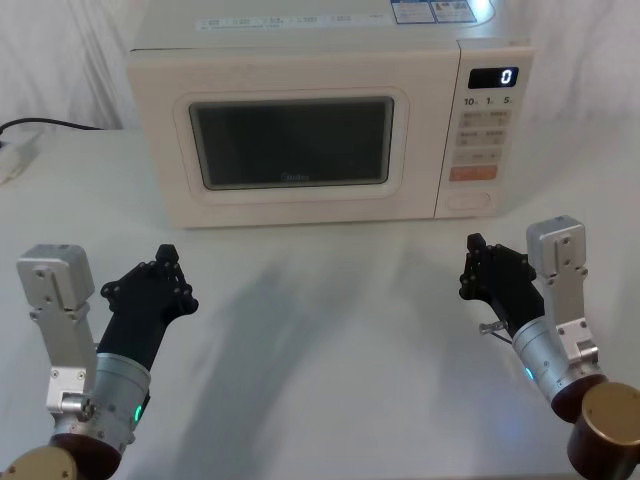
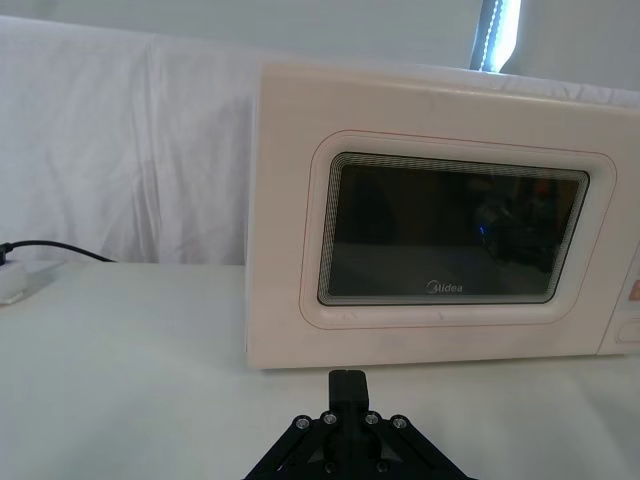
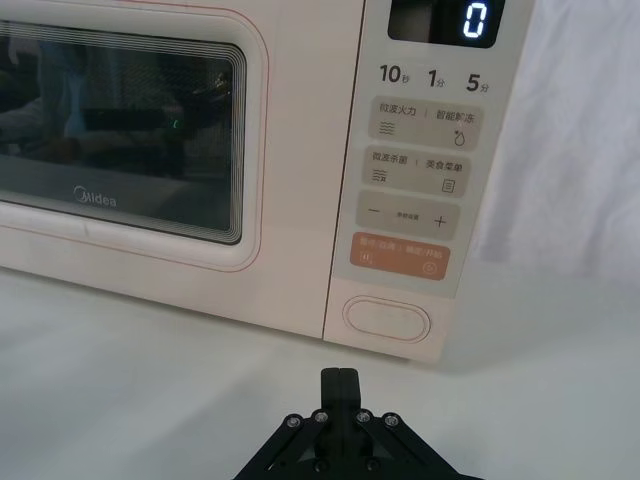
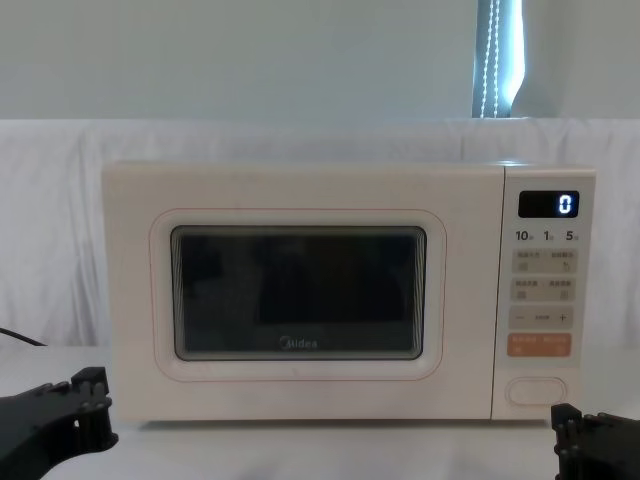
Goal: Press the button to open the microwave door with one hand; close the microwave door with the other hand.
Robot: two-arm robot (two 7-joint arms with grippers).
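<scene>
The cream microwave (image 1: 300,60) stands at the back of the white table, and its door (image 1: 290,145) with the dark window is closed flush. The large cream pill-shaped button (image 1: 469,199) sits at the bottom of the control strip, also seen close up as the button (image 3: 387,319). My right gripper (image 1: 476,245) hovers shut a short way in front of the button, not touching it. My left gripper (image 1: 165,255) is shut too, low at the front left, well short of the door (image 2: 450,240).
An orange key (image 1: 473,173) lies just above the button, under beige keys and a display (image 1: 493,77) reading 0. A black cable (image 1: 50,125) and a white plug (image 1: 12,160) lie at the far left. Bare table (image 1: 320,300) stretches between the grippers.
</scene>
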